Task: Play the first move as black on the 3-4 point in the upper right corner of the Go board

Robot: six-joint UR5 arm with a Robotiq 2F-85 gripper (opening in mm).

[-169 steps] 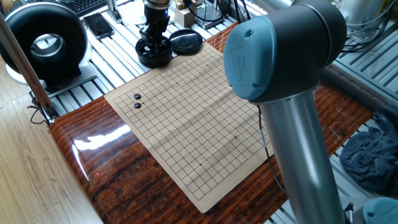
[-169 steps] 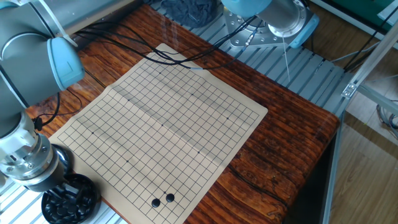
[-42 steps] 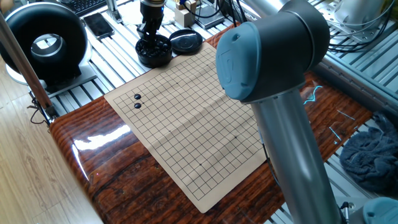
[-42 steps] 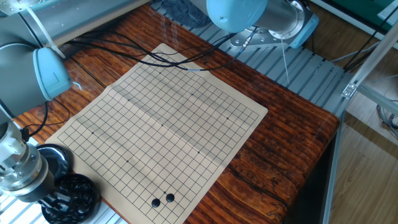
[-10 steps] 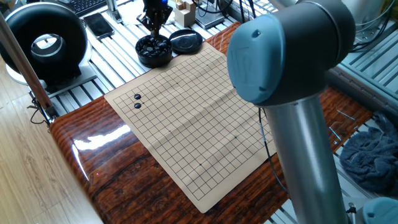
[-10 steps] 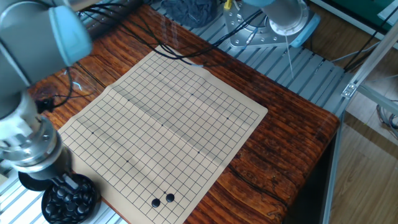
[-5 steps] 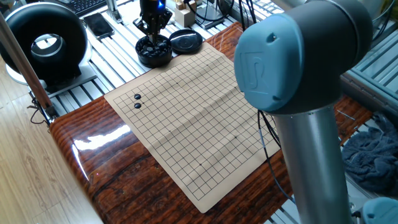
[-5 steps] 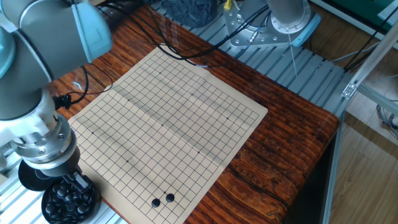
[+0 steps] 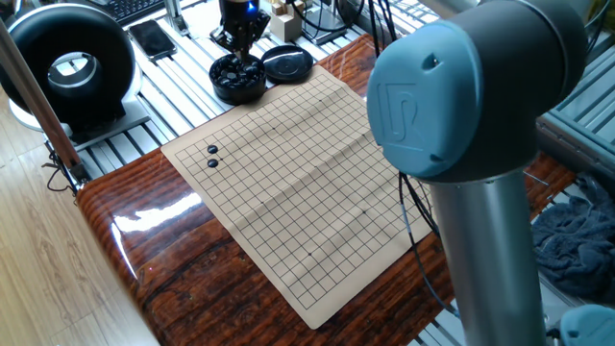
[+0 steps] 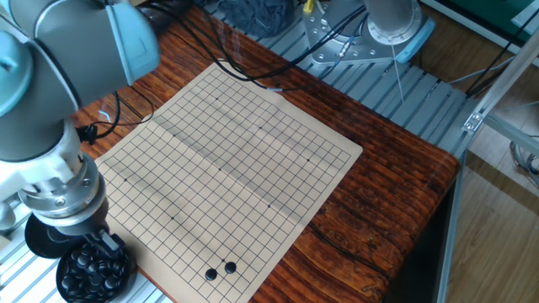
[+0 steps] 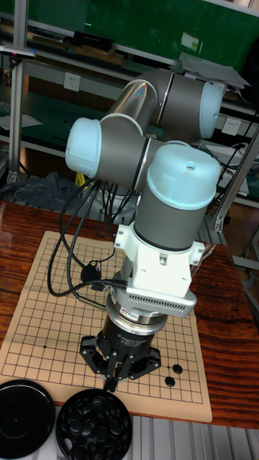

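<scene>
One bowl (image 11: 93, 429) of black stones sits just off the board (image 10: 227, 160) edge, its one lid (image 11: 25, 418) beside it. The gripper (image 11: 114, 379) hangs just above the bowl (whether the fingers pinch a stone cannot be told). Two stones (image 10: 219, 270) lie on the board near the bowl, close together.
</scene>
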